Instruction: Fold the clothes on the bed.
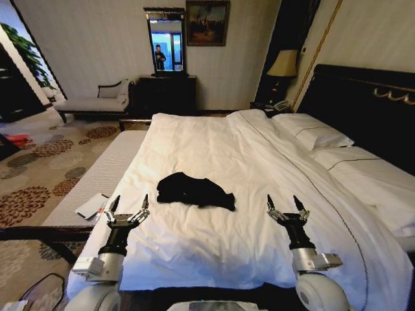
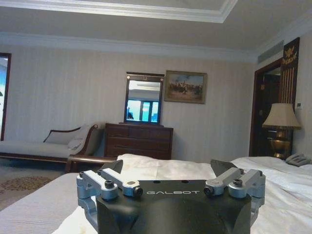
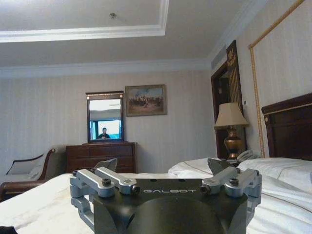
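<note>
The clothes (image 1: 194, 190), a crumpled black T-shirt, lie bunched near the middle of the bed (image 1: 214, 149), on the white duvet. My left gripper (image 1: 129, 205) hovers open over the bed's near left part, a short way left of and nearer than the shirt. My right gripper (image 1: 287, 204) hovers open at the same depth, to the shirt's right. Both point toward the far wall, fingers spread, nothing between them. The left wrist view shows the left gripper (image 2: 168, 168) over the duvet; the right wrist view shows the right gripper (image 3: 163, 165) likewise.
A striped bench (image 1: 97, 181) runs along the bed's left side with a white flat device (image 1: 92, 205) on it. Pillows (image 1: 311, 133) and a dark headboard (image 1: 363, 103) are at right. A dresser with mirror (image 1: 166, 84), a chaise (image 1: 94, 100) and a lamp (image 1: 283, 65) stand at the far wall.
</note>
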Available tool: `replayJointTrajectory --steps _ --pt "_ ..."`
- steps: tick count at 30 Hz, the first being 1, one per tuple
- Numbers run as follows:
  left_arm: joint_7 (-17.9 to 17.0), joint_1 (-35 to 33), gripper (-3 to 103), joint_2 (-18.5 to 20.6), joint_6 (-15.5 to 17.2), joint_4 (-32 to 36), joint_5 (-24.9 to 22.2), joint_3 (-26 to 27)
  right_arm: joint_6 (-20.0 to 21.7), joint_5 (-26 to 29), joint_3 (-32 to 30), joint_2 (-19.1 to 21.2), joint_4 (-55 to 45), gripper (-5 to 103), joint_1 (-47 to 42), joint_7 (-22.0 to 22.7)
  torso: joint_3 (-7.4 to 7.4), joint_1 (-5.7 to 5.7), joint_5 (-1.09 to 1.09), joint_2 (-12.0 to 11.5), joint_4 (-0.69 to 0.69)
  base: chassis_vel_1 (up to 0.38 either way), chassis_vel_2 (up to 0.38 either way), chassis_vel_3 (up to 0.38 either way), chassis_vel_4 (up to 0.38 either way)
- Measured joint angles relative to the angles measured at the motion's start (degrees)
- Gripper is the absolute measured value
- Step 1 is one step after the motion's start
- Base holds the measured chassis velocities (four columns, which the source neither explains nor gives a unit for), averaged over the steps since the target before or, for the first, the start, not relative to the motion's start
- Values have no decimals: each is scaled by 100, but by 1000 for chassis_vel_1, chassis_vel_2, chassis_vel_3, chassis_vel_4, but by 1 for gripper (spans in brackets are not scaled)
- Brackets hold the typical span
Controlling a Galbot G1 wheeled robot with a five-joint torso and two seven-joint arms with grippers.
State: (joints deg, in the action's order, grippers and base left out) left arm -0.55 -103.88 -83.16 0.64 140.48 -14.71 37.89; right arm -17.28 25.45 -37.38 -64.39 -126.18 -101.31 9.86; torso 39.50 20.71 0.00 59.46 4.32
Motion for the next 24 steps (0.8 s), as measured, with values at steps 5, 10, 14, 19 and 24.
replayJointTrajectory --steps 5,10,14,19,24 --pt "0 6 100 -9 1 -3 7 -5 22 -5 5 20 9 100 19 4 1 1 0 -1 0 0 0 0 0" --pt "0 7 100 -13 2 -8 18 -7 17 -9 18 23 36 100 46 8 0 0 0 0 0 0 0 0 0" --pt "0 3 100 -14 3 -8 23 -7 11 -18 27 19 46 100 59 11 1 1 0 0 1 0 0 0 0" --pt "1 -17 100 -20 4 2 28 -3 11 -30 29 11 47 100 58 10 1 2 0 -1 -1 0 0 0 0" --pt "2 -44 100 -20 4 39 28 14 27 -31 20 -10 17 100 14 10 1 1 0 -1 1 0 0 0 0"
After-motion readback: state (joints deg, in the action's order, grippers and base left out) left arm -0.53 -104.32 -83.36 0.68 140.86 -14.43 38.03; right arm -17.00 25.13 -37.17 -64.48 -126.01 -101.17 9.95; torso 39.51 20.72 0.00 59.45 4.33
